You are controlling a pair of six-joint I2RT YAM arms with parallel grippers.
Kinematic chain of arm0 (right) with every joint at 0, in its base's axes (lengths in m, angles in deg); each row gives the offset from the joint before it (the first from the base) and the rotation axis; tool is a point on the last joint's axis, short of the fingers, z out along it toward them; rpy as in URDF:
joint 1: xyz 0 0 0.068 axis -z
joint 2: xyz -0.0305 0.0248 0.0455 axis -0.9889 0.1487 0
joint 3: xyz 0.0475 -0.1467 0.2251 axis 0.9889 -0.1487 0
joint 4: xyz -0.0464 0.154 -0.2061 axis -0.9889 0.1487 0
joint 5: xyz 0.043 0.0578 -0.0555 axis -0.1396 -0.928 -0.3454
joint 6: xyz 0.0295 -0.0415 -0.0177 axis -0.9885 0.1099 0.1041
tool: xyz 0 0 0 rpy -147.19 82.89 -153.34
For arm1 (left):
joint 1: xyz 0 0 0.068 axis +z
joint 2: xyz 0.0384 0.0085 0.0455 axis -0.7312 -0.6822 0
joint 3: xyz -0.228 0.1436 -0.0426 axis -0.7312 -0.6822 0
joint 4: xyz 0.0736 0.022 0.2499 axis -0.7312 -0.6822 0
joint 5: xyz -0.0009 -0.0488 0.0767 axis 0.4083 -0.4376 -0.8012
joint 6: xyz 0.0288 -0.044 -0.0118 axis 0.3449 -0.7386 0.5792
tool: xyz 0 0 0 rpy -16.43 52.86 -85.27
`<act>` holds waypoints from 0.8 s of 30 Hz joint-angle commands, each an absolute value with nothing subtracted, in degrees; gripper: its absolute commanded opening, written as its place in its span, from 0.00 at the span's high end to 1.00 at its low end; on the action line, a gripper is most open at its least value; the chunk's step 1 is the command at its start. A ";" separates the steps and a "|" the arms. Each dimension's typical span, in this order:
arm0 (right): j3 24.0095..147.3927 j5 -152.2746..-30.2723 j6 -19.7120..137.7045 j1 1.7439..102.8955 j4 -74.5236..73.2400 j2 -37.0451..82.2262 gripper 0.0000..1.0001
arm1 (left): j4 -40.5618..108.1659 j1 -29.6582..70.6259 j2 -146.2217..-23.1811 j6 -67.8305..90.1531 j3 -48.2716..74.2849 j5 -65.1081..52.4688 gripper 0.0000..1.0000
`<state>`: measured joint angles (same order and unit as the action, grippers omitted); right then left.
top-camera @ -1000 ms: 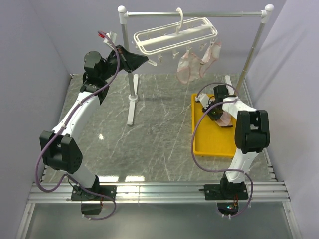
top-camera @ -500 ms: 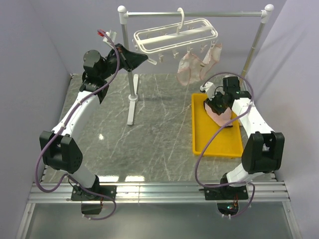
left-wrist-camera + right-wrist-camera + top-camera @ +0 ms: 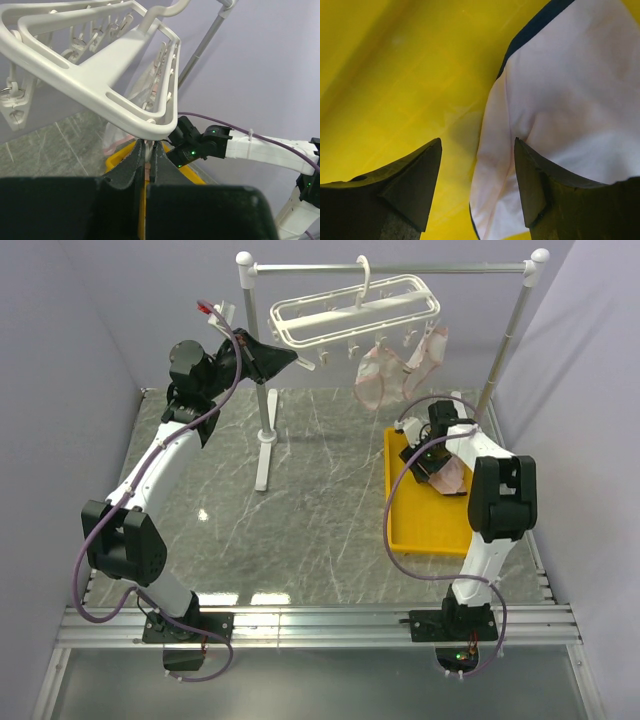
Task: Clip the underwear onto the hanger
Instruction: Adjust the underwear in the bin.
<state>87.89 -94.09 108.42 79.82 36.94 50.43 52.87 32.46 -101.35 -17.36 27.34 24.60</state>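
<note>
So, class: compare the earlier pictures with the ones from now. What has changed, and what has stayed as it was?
The right pincer opened over the underwear in the yellow tray; the right arm swung its elbow outward, then back in. Unchanged: the left pincer stays shut on the hanger at its end, and two hung briefs remain clipped.

The underwear [image 3: 570, 100] is cut off by the right wrist view's top and right edges.
</note>
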 commanded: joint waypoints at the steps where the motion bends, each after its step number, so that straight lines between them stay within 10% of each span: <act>1: 91.71 -93.12 106.33 79.78 35.23 53.03 0.33 | 54.64 32.75 -101.49 -17.16 29.96 24.00 1.00; 9: 93.21 -93.56 105.36 80.21 34.97 55.94 0.43 | 54.99 32.83 -101.23 -17.34 29.43 23.92 1.00; 17: 92.51 -95.84 105.45 80.30 39.27 53.67 1.00 | 54.90 32.92 -101.23 -17.16 29.61 23.83 1.00; 24: 94.96 -109.90 107.20 81.01 55.23 33.92 1.00 | 54.81 33.01 -100.70 -17.16 28.99 24.09 1.00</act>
<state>91.19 -101.33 105.99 80.26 45.37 45.93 53.24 32.72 -101.46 -17.36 27.34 24.58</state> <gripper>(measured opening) 0.011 0.043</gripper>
